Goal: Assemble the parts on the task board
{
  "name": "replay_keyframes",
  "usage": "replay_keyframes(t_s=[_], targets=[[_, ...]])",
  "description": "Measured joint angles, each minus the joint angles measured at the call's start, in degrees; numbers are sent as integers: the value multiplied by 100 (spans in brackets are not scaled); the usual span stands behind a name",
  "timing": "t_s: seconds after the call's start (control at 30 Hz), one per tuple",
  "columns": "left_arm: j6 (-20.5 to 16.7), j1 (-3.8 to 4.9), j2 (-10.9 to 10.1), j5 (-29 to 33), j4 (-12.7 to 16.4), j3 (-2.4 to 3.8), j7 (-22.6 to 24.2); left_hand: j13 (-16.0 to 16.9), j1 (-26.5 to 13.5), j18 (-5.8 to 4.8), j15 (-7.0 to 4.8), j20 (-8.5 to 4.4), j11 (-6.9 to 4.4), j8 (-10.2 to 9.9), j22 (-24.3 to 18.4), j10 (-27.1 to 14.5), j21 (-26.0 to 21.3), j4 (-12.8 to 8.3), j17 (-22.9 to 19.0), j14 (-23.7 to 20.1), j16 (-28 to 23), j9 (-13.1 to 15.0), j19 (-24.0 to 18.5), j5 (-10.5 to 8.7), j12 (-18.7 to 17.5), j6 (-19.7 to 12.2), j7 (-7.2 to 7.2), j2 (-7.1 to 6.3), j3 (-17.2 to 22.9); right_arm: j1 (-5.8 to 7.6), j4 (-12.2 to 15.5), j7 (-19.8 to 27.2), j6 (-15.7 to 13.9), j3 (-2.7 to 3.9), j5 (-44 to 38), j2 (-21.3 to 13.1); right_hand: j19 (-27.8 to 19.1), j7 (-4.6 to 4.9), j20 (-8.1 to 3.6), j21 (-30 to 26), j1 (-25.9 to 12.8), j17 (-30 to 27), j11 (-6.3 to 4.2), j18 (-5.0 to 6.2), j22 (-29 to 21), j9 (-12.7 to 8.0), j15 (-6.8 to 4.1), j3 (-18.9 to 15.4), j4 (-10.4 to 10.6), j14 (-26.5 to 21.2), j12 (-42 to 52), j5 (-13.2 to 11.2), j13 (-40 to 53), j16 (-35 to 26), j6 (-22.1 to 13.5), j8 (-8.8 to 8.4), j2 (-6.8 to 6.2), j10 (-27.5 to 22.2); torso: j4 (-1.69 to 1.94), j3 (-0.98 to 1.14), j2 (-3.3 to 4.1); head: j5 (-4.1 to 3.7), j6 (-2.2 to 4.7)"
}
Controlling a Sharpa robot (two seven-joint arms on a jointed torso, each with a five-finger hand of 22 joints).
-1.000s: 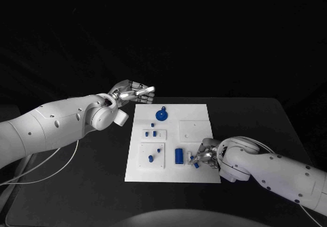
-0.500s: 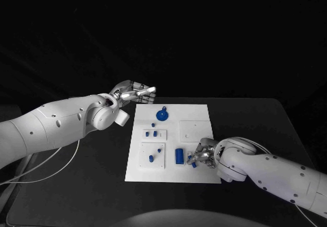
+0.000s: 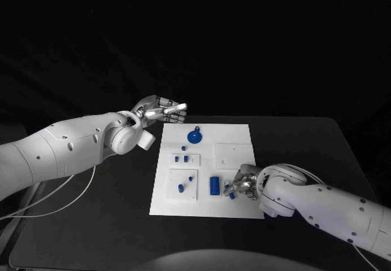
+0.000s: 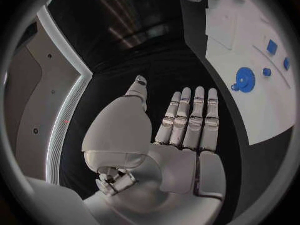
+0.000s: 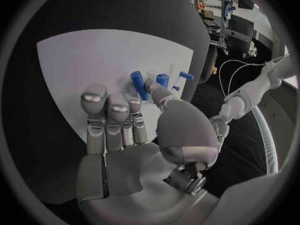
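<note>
The white task board [image 3: 232,132] lies in the middle of the table. My right hand [image 3: 244,184] is low over its near right part. A short blue peg [image 5: 138,85] is held between that hand's thumb tip and forefinger tip; the same peg [image 3: 232,196] pokes out below the hand. A thicker blue cylinder [image 3: 214,185] lies just to its left. My left hand [image 3: 163,111] hovers off the board's far left corner, fingers straight and together, holding nothing. The blue gear [image 3: 194,136] sits near that far edge.
Several small blue parts stand in raised white blocks [image 3: 183,160] on the board's left half. A bare white block [image 3: 230,155] sits right of the middle. Black table [image 3: 309,147] surrounds the board on both sides.
My right hand has slid slightly left over the board, and the blue peg has moved with it. The left hand has stayed where it was.
</note>
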Motion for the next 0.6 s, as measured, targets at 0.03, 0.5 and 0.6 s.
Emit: replay_keyframes(t_s=[0.03, 0.5, 0.6], targets=[[0, 0, 0, 0, 0, 0, -2, 0, 0, 0, 0, 0, 0, 0, 0, 0, 0, 0, 0, 0, 0, 0, 0, 0, 0, 0, 0, 0, 0, 1, -5, 3, -3, 1, 0, 2, 0, 0, 0, 0, 0, 0, 0, 0, 0, 0, 0, 0, 0, 0, 0, 0, 0, 0, 0, 0, 0, 0, -1, 0, 1, 1, 1], [5, 0, -4, -1, 1, -1, -26, 0, 0, 0, 0, 0, 0, 0, -1, 0, 0, 0, 0, 0, 0, 0, 0, 0, 0, 0, 0, 0, 0, 10, -68, 51, -12, 8, -1, 17, 0, -77, 0, 0, 0, -7, -34, 0, 0, -166, -37, -94, -94, 13, 25, 69, 21, 0, 34, 1, 0, 54, -2, -1, 1, 20, -6], [6, 0, -5, -1, 1, -1, -31, 0, 0, 0, 0, 0, 0, 0, -1, 0, 0, 0, 0, 0, 0, 0, 0, 0, 0, 0, 0, 0, 0, 10, -74, 56, -12, 8, -1, 20, 0, -77, 0, 0, 0, -7, -39, 0, 0, -198, -37, -94, -94, 13, 25, 69, 24, 0, 34, 1, 0, 59, -2, -2, 1, 23, -7]])
